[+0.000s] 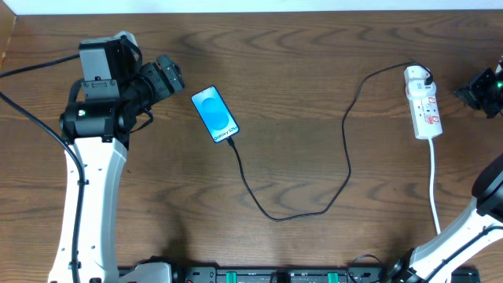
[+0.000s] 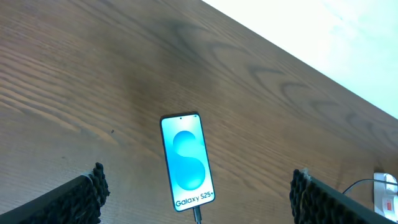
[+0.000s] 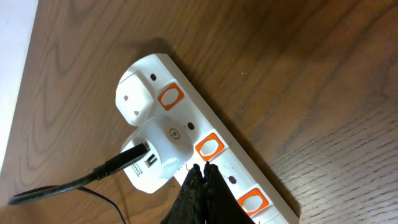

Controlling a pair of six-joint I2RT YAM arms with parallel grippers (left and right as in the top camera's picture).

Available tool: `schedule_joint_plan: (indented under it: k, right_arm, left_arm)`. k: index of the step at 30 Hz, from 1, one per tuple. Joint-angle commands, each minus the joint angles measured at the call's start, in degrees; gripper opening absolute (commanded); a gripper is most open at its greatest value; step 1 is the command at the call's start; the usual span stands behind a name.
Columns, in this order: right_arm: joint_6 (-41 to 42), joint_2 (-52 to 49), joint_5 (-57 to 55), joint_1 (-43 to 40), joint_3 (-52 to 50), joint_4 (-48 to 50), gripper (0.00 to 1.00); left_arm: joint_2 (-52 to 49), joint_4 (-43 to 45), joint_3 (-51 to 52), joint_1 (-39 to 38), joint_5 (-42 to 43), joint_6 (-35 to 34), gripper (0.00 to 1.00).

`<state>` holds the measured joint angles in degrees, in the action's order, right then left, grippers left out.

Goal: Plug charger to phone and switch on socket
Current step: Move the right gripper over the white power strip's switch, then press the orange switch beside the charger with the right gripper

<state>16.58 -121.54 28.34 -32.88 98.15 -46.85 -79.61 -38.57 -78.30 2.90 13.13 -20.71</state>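
The phone [image 1: 214, 114], blue screen up, lies left of centre; it also shows in the left wrist view [image 2: 186, 162]. The charger's black cable [image 1: 275, 217] runs from the phone's lower end [image 2: 198, 215] in a loop to a white adapter [image 3: 155, 149] plugged into the socket [image 1: 424, 102]. The cable enters that adapter [image 3: 81, 182]. My left gripper [image 1: 174, 77] is open and empty, raised to the phone's left, its fingers either side of the phone in its own view [image 2: 199, 180]. My right gripper [image 1: 464, 91] is shut and empty, its tips [image 3: 204, 168] in the air to the right of the socket, clear of it.
The socket's white cord [image 1: 434, 189] runs down the right side toward the front edge. Another white plug [image 3: 135, 93] sits at the strip's end. The far table edge [image 2: 298, 56] is close behind the phone. Dark brackets [image 1: 275, 275] line the front edge.
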Motion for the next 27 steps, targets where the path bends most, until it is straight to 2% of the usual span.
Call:
schedule_joint_plan:
  k: [1,27]
  right_arm:
    - [1.22,-0.63,-1.07,-0.02,-0.46,0.11,0.01]
    - [0.50,-2.21,-2.34,1.79,-0.74,0.35,0.01]
  left_arm:
    - [0.31,-0.02,0.07,0.26,-0.76,0.76,0.95]
    - [0.31,-0.02,0.07,0.26,-0.76,0.76,0.95]
